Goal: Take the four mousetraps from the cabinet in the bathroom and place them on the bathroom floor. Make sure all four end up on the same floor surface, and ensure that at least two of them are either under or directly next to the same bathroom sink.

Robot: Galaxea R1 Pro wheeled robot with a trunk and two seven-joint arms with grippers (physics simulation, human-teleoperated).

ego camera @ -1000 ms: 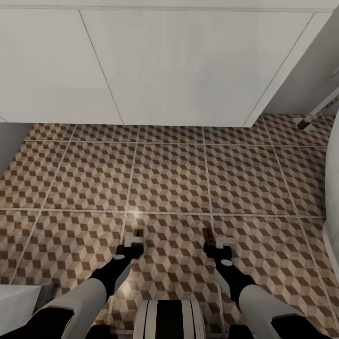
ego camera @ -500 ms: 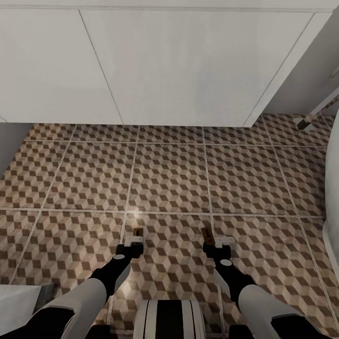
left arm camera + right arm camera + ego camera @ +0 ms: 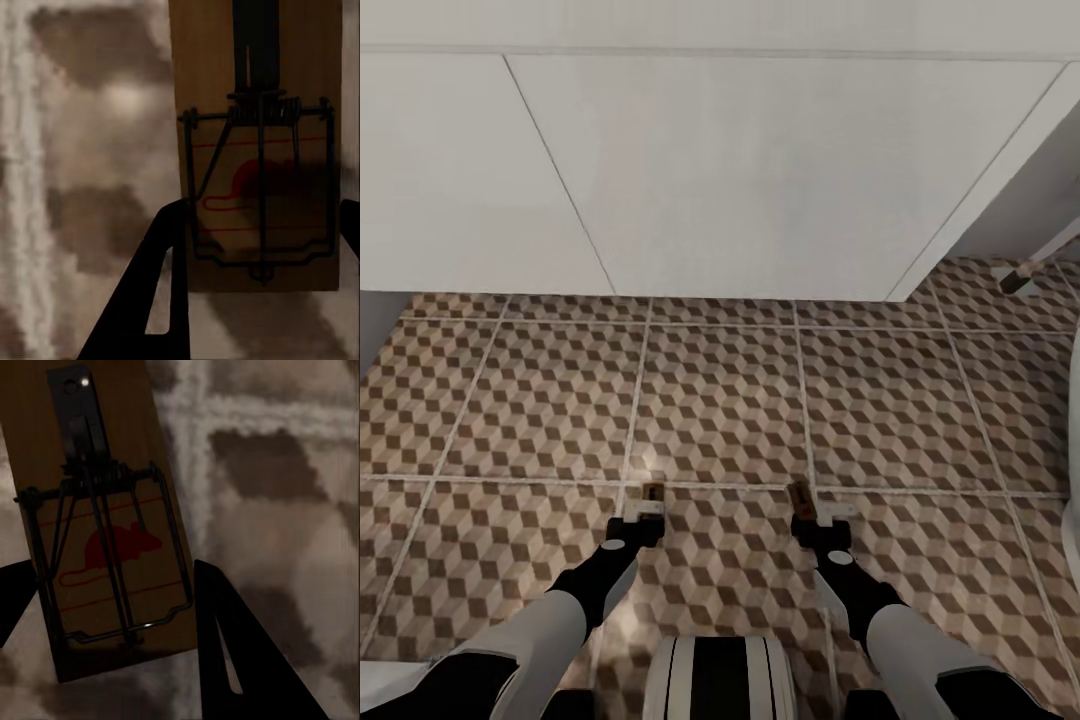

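Two mousetraps out of the cabinet, one per arm, both carried low over the bathroom floor (image 3: 720,400) facing a plain white front, probably the sink (image 3: 760,170). None seen set down yet; the other two unaccounted for.

Left claw (image 3: 651,497): jaws narrowly parted, closed against the edges of the left mousetrap (image 3: 259,150), red mouse mark up.

Right claw (image 3: 803,501): same narrow grip on the right mousetrap (image 3: 97,525), board slightly skewed between the fingers.
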